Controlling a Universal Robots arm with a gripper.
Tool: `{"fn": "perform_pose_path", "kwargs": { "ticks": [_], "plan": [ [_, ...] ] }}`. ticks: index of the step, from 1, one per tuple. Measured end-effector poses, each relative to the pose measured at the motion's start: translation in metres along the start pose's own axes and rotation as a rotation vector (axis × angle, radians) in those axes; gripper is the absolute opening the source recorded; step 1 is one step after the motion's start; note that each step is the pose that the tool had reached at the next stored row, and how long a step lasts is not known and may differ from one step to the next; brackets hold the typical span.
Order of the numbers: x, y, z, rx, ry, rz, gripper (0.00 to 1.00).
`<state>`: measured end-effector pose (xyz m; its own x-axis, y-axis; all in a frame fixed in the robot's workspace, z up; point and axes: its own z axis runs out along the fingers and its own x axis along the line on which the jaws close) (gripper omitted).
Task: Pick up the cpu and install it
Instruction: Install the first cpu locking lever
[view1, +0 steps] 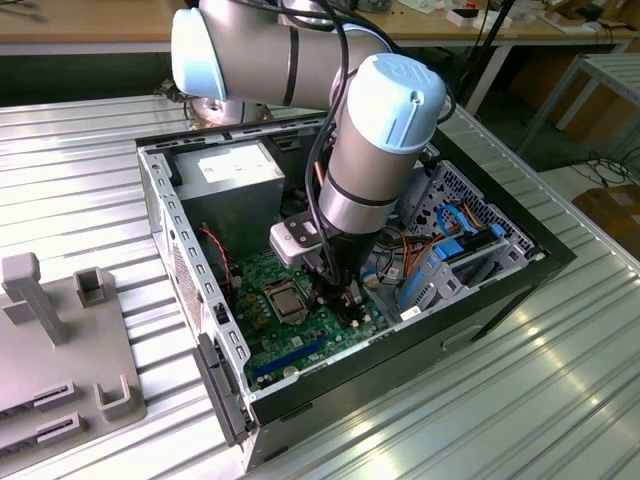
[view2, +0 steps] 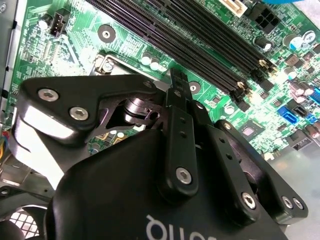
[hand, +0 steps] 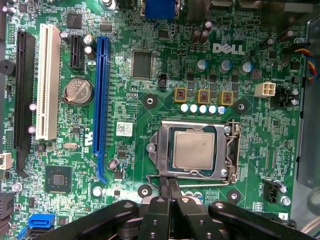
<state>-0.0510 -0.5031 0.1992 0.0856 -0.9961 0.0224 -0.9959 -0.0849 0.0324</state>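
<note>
Black gripper hangs fingers pressed together, empty, over the green motherboard.
The flat, silvery square cpu sits inside the metal-framed socket.

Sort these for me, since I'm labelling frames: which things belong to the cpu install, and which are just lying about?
Job: cpu, socket frame, motherboard.
Lying about: coin battery, blue slot, power supply, grey stand outside the case.
</note>
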Motion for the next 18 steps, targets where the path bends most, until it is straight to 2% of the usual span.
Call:
{"fn": "perform_pose_path", "kwargs": {
  "ticks": [4,9,11,15,17,18],
  "plan": [
    [0.0,-0.0005,0.0009,0.0,0.0041,-0.001,0.11],
    [-0.0001,-0.0005,0.0011,0.0017,0.0052,-0.001,0.11],
    [-0.0001,-0.0005,-0.0006,0.0029,0.0048,-0.001,0.11],
    [-0.0021,0.0002,-0.0168,0.0047,0.0053,-0.001,0.11],
    [-0.004,0.0005,-0.0235,0.0048,0.0056,-0.001,0.11],
    [-0.005,0.0008,-0.0249,0.0049,0.0055,-0.001,0.11]
  ]
}}
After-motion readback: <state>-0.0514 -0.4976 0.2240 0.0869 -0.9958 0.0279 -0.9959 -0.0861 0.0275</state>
